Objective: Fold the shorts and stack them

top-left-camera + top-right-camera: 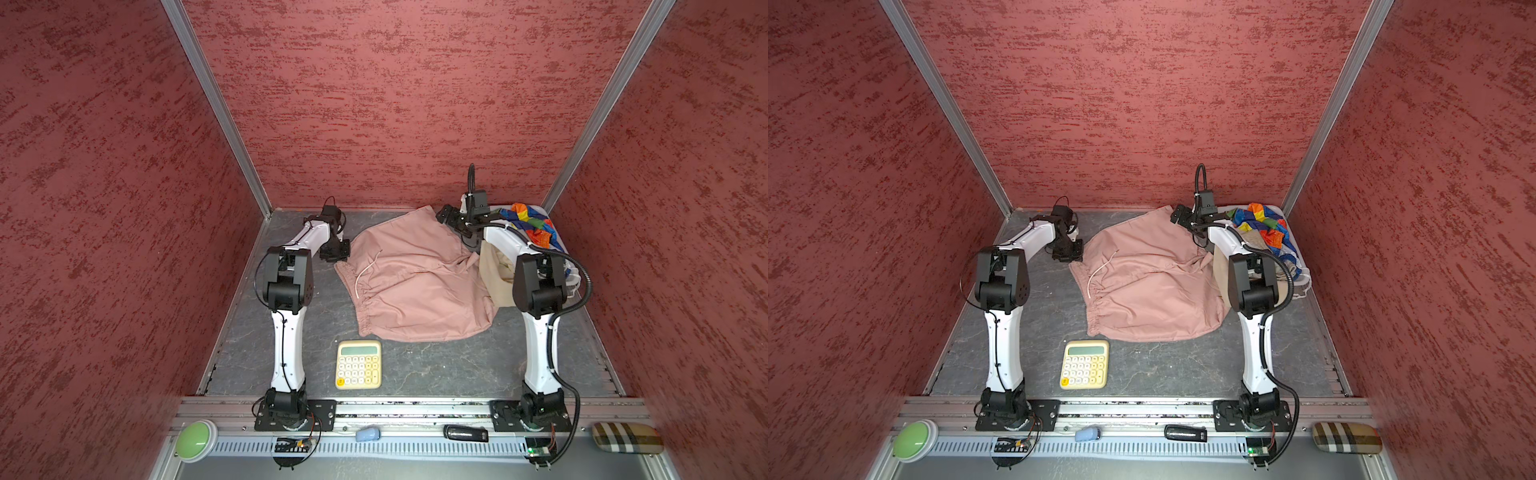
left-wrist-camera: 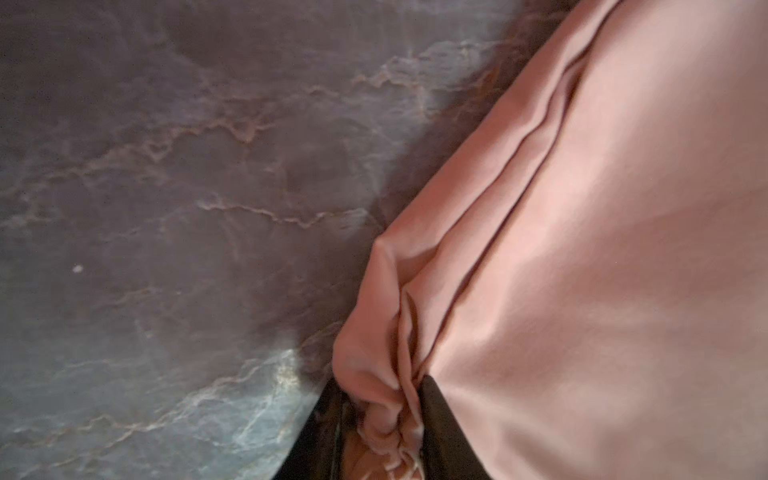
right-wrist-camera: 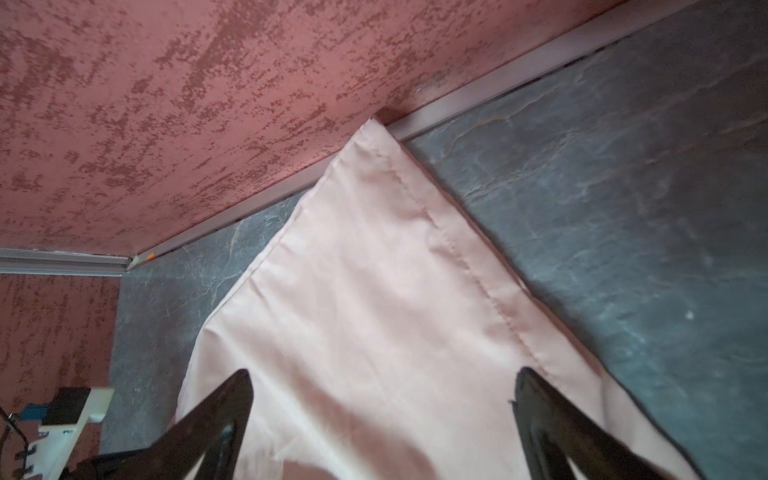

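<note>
- The grey marbled table [image 1: 436, 370] carries everything, and red textured walls close it in on three sides
- The pink shorts [image 1: 415, 282] lie spread open on the far middle of the table between the two arms in both top views [image 1: 1150, 286]; the gathered waistband faces the left and near side, and a white drawstring [image 1: 365, 274] trails across it
- One hemmed leg corner of the pink shorts reaches the foot of the back wall [image 3: 249, 104], as the right wrist view shows
- A white basket [image 1: 573, 282] stands in the far right corner, partly hidden behind the right arm
- The rainbow shorts [image 1: 530, 224] are heaped on top of the basket
- The beige shorts [image 1: 496, 274] hang over the basket's left side, their lower edge meeting the right edge of the pink shorts
- A yellow calculator [image 1: 358, 364] lies flat on the near part of the table, just in front of the pink shorts and apart from them
- The right gripper [image 3: 382, 399] hovers over the far leg of the pink shorts with its jaws spread wide, grasping nothing
- The left gripper [image 2: 386, 428] sits low at the far left corner of the waistband, clenched on a bunched fold of the pink shorts
</note>
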`<move>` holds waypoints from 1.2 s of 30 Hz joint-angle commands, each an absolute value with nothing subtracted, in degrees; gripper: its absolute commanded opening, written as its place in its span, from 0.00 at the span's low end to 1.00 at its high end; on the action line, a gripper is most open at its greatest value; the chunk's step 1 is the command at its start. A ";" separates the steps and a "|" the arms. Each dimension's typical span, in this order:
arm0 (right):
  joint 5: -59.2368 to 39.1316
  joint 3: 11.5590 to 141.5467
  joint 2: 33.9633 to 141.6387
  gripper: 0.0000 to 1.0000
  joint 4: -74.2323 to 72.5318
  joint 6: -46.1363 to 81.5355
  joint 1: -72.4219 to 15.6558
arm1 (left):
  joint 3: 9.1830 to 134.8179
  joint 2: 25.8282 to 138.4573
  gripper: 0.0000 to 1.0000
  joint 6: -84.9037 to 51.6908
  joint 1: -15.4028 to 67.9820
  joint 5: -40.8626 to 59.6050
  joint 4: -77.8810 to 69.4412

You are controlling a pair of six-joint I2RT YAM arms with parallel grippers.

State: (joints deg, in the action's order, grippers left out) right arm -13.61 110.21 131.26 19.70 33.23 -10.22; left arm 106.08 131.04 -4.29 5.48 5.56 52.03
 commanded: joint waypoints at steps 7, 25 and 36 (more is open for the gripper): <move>-11.54 126.24 142.88 0.99 24.87 32.59 -9.44 | 106.22 126.22 0.00 -1.52 8.67 1.71 53.10; -7.85 141.86 158.20 0.46 38.10 24.99 -9.59 | 105.24 120.99 0.00 -1.03 14.16 -3.27 51.63; -9.36 129.21 140.98 0.00 35.97 24.43 -9.46 | 112.91 123.42 0.00 -1.21 12.35 -2.68 54.53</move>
